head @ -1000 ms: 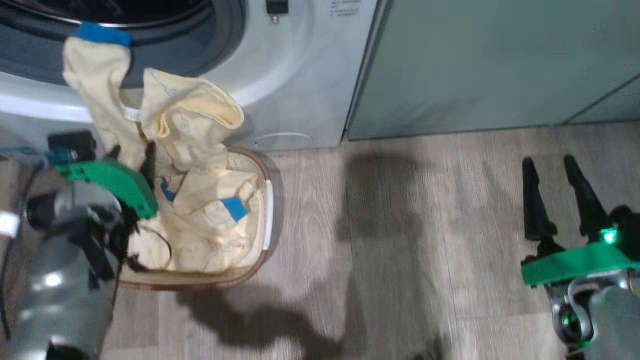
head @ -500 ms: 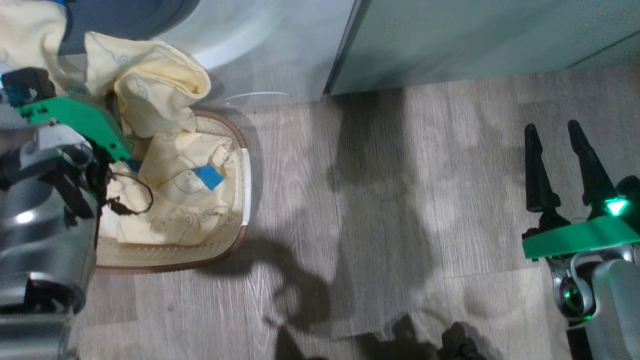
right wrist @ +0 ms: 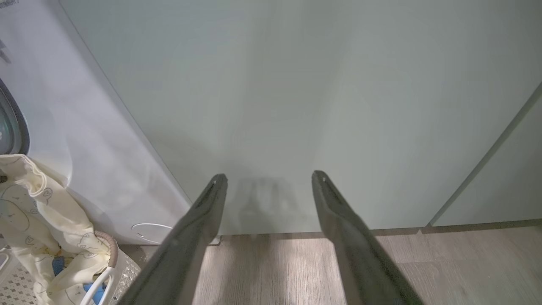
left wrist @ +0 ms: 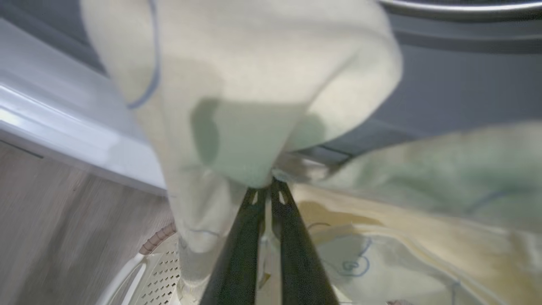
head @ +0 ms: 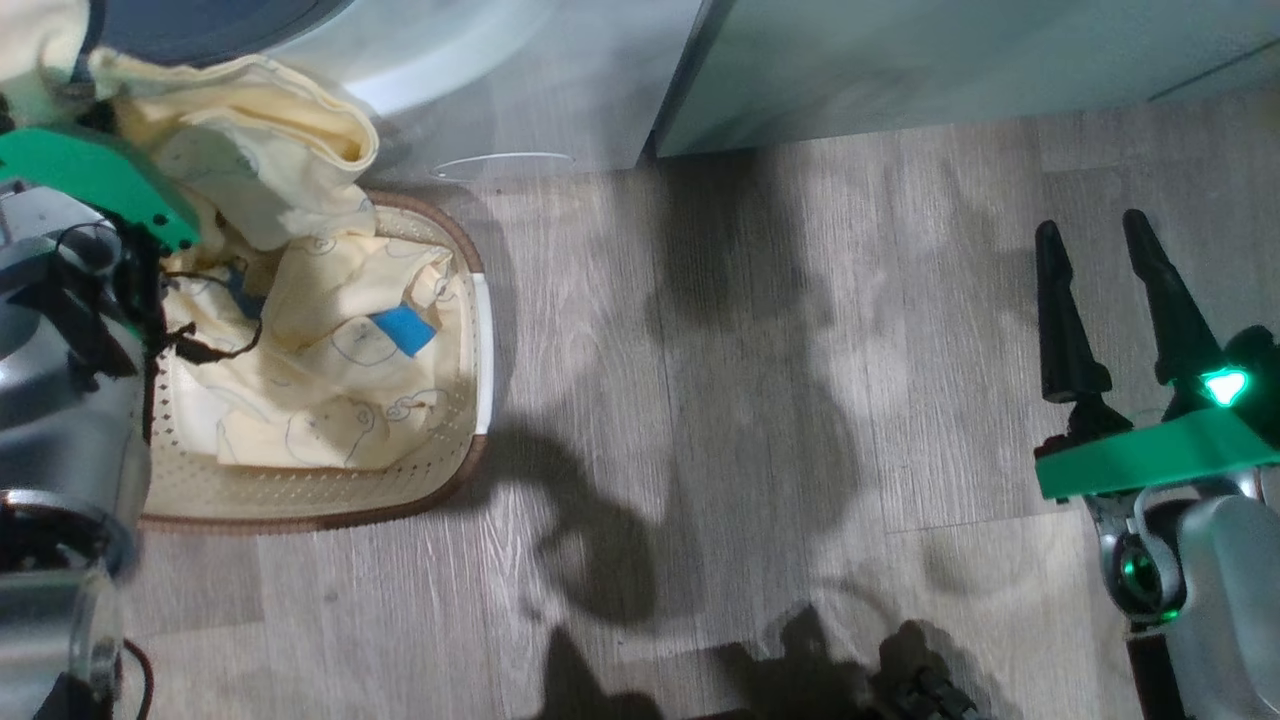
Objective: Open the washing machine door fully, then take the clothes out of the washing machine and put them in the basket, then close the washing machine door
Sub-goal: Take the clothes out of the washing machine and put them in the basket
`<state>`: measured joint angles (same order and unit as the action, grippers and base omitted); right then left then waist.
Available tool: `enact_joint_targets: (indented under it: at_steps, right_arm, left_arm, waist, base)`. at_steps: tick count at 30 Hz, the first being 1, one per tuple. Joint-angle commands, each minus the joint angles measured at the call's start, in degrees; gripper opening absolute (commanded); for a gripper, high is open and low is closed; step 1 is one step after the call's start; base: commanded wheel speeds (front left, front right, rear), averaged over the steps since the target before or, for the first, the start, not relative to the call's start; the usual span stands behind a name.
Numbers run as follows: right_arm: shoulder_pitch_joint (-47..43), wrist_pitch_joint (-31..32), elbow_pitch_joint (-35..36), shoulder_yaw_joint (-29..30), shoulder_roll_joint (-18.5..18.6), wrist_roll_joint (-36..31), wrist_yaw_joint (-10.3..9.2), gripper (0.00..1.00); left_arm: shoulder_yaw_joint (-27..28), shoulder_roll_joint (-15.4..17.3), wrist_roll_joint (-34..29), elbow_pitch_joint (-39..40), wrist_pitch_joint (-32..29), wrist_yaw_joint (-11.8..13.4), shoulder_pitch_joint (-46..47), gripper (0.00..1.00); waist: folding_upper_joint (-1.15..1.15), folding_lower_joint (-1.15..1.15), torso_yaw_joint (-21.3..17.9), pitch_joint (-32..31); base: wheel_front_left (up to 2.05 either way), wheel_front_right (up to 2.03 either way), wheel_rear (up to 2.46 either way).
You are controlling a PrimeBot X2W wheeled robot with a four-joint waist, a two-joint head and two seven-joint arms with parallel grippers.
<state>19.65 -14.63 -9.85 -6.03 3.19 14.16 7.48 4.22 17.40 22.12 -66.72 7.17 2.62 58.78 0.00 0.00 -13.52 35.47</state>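
Observation:
Pale-yellow clothes (head: 330,350) with blue bear outlines lie in the cream basket (head: 330,505) on the floor. One more garment (head: 250,150) hangs from the white washing machine (head: 450,60) down over the basket's far end. In the left wrist view my left gripper (left wrist: 266,190) has its fingers pressed together on that hanging cloth (left wrist: 237,106), below the grey drum ring (left wrist: 444,84). The head view shows its green wrist bracket (head: 90,180) beside the garment. My right gripper (head: 1090,225) hovers open over the floor at the far right, holding nothing. The washing machine door is out of view.
A sage-green cabinet (head: 900,60) stands right of the machine, and the right gripper (right wrist: 269,176) faces its flat door (right wrist: 296,84). Wood-look floor (head: 750,350) stretches between the basket and the right arm.
The head camera has tilted down and right, so the whole picture shifted. My left arm has moved from over the basket toward the machine, up to the hanging garment. The right gripper stays open.

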Motion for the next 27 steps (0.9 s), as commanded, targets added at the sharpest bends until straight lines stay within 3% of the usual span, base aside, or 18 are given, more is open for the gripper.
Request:
enact_joint_targets:
  at_steps: [1, 7, 12, 20, 27]
  right_arm:
    - [0.08, -0.37, 1.67, -1.11, 0.15, 0.65, 0.01, 1.00]
    - [-0.28, -0.37, 1.30, -1.00, 0.57, 0.69, 0.01, 1.00]
    - [-0.79, -0.37, 1.21, -0.91, 0.77, 0.59, 0.01, 1.00]
    - [-1.19, -0.37, 1.20, -0.90, 1.19, 0.46, 0.01, 1.00]
    - [-0.56, -0.37, 1.49, -1.19, 1.77, 0.60, 0.01, 1.00]
  left_arm:
    - [1.15, 3.16, 0.34, 0.80, 0.82, -0.29, 0.74, 0.00]
    - [-0.79, 2.91, -0.09, -2.03, 3.09, -4.70, 0.37, 0.00]
    - [-2.71, 1.44, -0.85, -4.20, 3.51, -6.49, -2.24, 0.00]
    - [-5.63, -2.43, -1.86, -6.28, 1.23, -7.39, -8.67, 0.00]
    - [-6.23, -3.07, -1.43, -6.93, -2.41, -6.57, -12.45, 0.00]
  waist:
    - [0.00, 0.00, -0.03, -0.07]
    - [0.00, 0.00, 0.00, -0.98]
    - [0.00, 0.00, 0.47, -1.93]
    - [0.00, 0.00, 1.60, -2.87]
    - [0.00, 0.00, 2.13, -1.68]
  base:
    - [0.00, 0.00, 0.00]
    - [0.00, 0.00, 0.00]
    - [0.00, 0.00, 0.00]
    - [0.00, 0.00, 0.00]
    - [0.00, 0.00, 0.00]
